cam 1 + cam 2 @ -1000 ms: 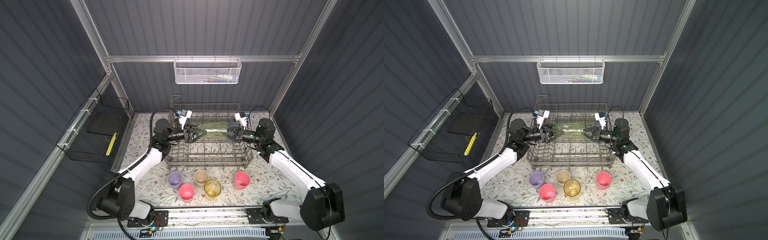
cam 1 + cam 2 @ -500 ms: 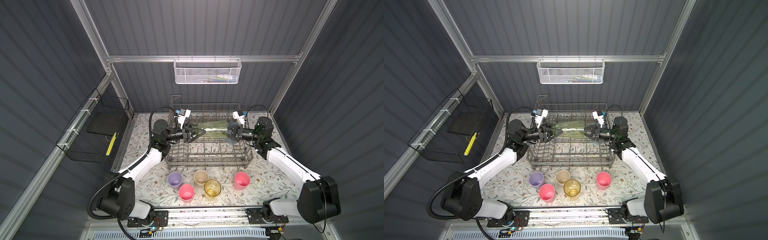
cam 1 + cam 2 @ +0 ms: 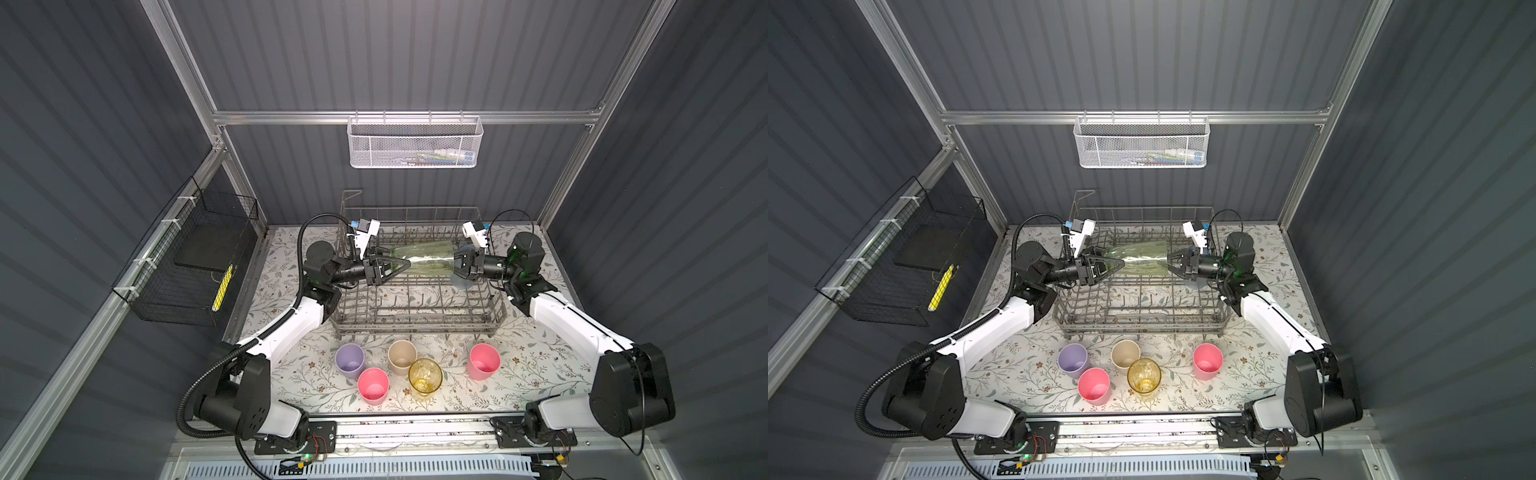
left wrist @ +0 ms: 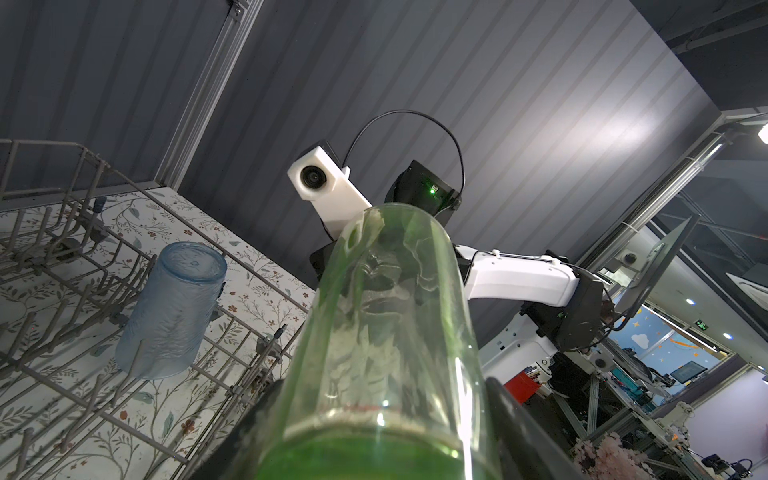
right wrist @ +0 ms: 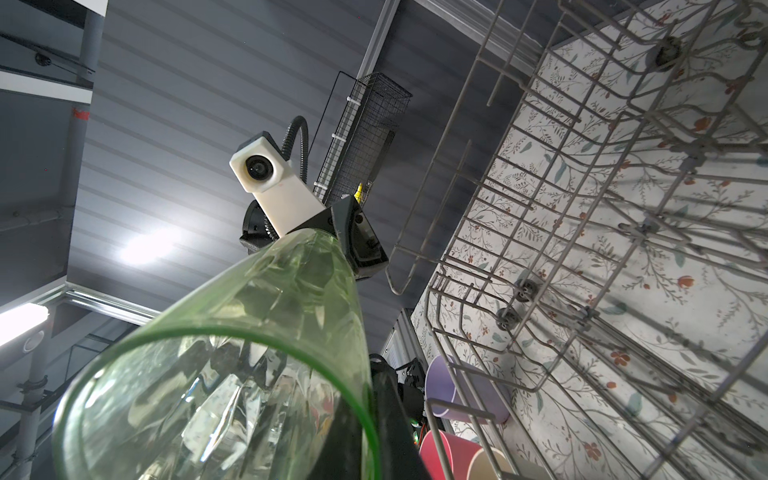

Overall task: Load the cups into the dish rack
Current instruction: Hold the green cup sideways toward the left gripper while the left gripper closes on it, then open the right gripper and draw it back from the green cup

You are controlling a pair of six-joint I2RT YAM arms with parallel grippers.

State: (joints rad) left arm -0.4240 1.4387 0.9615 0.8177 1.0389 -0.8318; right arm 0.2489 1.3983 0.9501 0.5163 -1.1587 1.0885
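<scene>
1. In both top views the dish rack (image 3: 415, 329) (image 3: 1142, 329) sits on the floral worktop (image 3: 540, 374) towards its back edge. The green cup (image 3: 428, 262) (image 3: 1144, 262) lies on its side in the air above the rack's back half, with its base to the left and its mouth to the right.
2. The left end effector (image 3: 401, 264) (image 3: 1117, 264) holds the cup's base end, its jaws set wide with one finger over the glass. The right end effector (image 3: 456, 265) (image 3: 1171, 262) meets the mouth end with its jaws almost together.
3. A grey-blue cup (image 3: 460, 284) stands mouth down at the rack's right end, just below the right end effector. Along the worktop's front edge a lilac cup (image 3: 350, 360), a pink cup (image 3: 373, 384), a beige cup (image 3: 402, 356) and an amber cup (image 3: 424, 374) stand upright in a cluster. A second pink cup (image 3: 484, 360) stands apart to their right.
4. In the left wrist view the green cup (image 4: 386, 311) runs away from the camera. Its thick base is clamped between the two dark fingers (image 4: 511, 415). The grey-blue cup (image 4: 174, 307) sits inverted on the rack's tines.
5. In the right wrist view the cup's open rim (image 5: 208, 332) faces the camera. One dark finger (image 5: 386, 415) lies against the outside of the rim wall, which is pinched. The inner finger is hard to make out through the glass. The left end effector grips the far base.
</scene>
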